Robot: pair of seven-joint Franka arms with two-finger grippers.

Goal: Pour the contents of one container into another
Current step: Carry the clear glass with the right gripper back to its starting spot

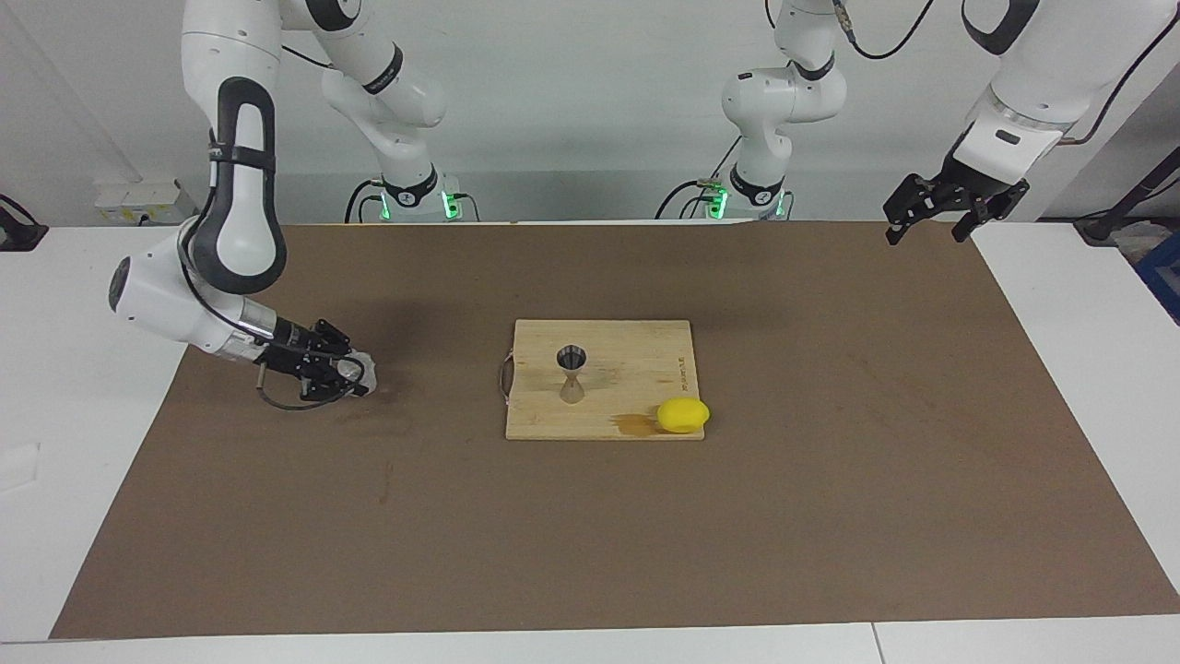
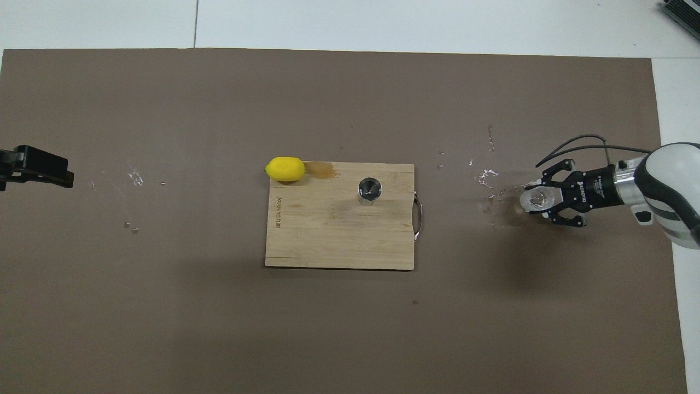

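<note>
Currently we find the small clear textured glass tumbler [image 1: 361, 371] pinched in the right gripper [image 1: 346, 372], low over the brown mat [image 1: 830, 516] at the right arm's end of the table; we cannot tell whether it touches the mat. From it, at 9 o'clock in the overhead view, the silvery hourglass steel jigger [image 1: 572, 373] stands upright on the pale wooden cutting board [image 1: 636, 355]. A yellow lemon [image 1: 683, 415] lies at the board's corner, at 10 o'clock from the jigger overhead. The left gripper [image 1: 931, 218], fingers spread, waits over the mat's edge.
</note>
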